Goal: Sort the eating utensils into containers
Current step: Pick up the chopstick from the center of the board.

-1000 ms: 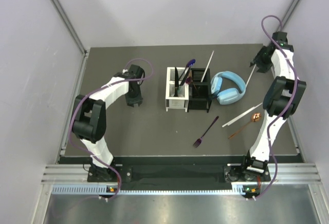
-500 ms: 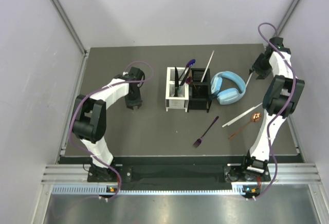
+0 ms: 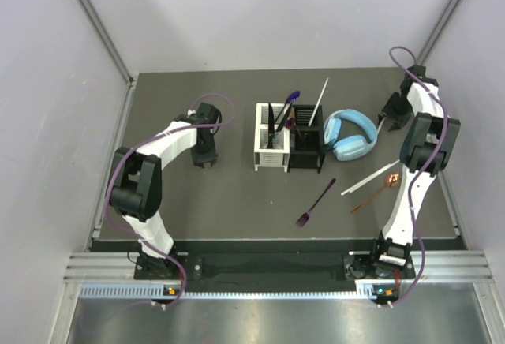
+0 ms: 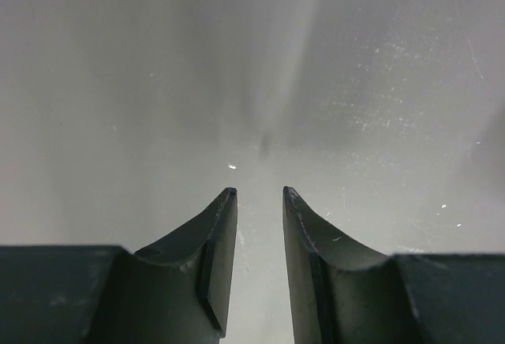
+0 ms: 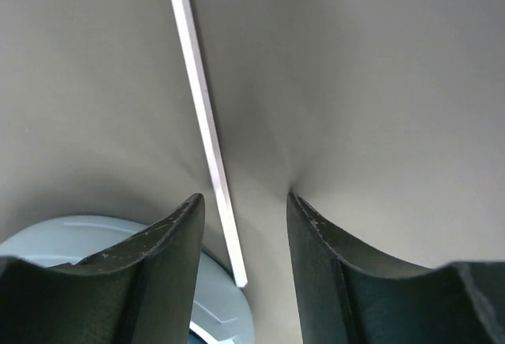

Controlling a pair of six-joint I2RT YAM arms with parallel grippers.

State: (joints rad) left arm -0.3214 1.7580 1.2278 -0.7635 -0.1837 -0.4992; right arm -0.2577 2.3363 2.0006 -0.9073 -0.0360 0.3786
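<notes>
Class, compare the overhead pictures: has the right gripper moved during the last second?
Yes. The right gripper has shifted down and left in the overhead view, closer to the light-blue headphones, which have stayed put.

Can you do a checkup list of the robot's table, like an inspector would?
Surface: dark table, flat and matte.
Job's things: white caddy and black caddy side by side, cutlery standing inside; purple fork, brown spoon, long white stick and thin white stick lie loose.
Clutter: light-blue headphones right of the caddies.
Grippers: left gripper open, empty; right gripper open, thin white stick between its fingers, not pinched.
Cables: purple cables loop along both arms.
Surroundings: pale walls, metal rail at the near edge.
</notes>
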